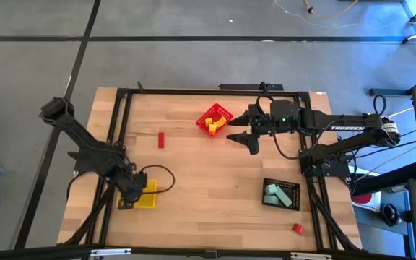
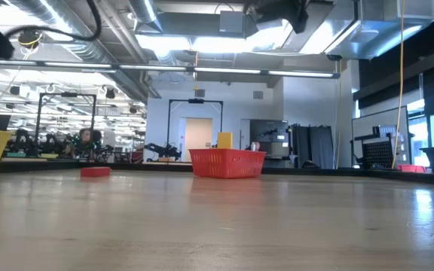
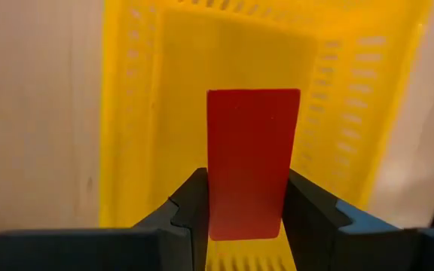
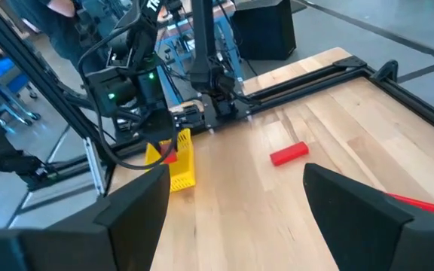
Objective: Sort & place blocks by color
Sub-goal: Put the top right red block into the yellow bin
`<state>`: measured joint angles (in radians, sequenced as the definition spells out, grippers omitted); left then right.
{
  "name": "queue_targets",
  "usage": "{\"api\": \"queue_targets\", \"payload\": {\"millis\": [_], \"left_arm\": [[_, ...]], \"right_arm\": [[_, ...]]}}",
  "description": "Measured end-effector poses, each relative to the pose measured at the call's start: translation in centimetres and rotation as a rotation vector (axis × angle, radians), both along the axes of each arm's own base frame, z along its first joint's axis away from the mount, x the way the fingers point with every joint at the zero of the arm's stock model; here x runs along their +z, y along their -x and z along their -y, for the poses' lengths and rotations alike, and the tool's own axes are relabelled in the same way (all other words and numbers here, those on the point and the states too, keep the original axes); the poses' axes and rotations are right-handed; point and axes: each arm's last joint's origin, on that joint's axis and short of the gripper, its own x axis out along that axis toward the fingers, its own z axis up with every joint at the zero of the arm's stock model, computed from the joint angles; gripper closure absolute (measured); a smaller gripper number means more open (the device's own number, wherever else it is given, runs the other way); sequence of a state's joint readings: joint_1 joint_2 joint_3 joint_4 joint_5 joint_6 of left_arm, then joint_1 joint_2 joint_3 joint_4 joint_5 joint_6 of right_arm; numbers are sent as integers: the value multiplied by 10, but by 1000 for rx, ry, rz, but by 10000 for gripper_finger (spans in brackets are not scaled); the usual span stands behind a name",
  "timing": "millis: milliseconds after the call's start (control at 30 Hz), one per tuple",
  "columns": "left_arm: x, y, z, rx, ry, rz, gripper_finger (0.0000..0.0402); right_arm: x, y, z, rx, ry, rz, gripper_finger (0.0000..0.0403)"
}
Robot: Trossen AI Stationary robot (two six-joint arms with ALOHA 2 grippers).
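My left gripper [image 1: 132, 191] is over the yellow bin [image 3: 353, 113] at the table's near left, shut on a red block [image 3: 252, 150]. My right gripper [image 1: 245, 139] hovers open and empty near the red bin [image 1: 215, 119], which holds yellow blocks [image 1: 211, 126]. A second red block [image 1: 161, 139] lies flat on the table, left of the red bin. A third red block [image 1: 297, 228] lies near the front right corner. Mint blocks [image 1: 279, 195] lie in the black bin [image 1: 295, 189]. My left gripper pinches the red block's two long sides [image 3: 215, 203] between its two fingers, near one end of the block. The fingers come from above, pointing steeply down, and lie along the block, which sticks out past the fingertips. The block hangs clear over the yellow bin's inside.
A black frame [image 1: 193, 92] runs along the table's far and side edges. Bare wood lies between the three bins in the table's middle [image 1: 208, 188]. In the right wrist view the left arm [image 4: 134, 83] stands behind the yellow bin [image 4: 178, 162].
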<state>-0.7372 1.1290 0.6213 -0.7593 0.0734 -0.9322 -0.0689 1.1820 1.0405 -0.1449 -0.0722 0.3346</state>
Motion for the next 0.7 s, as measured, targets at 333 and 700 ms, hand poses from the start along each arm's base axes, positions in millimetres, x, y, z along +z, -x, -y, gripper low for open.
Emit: {"api": "queue_targets", "payload": {"millis": [333, 700], "left_arm": [[-23, 2, -4, -40, -22, -14, 283], [-23, 3, -3, -50, 3, -44, 163]], "right_arm": [[-1, 0, 0, 0, 0, -8, 98], [-1, 0, 0, 0, -2, -15, 98]]}}
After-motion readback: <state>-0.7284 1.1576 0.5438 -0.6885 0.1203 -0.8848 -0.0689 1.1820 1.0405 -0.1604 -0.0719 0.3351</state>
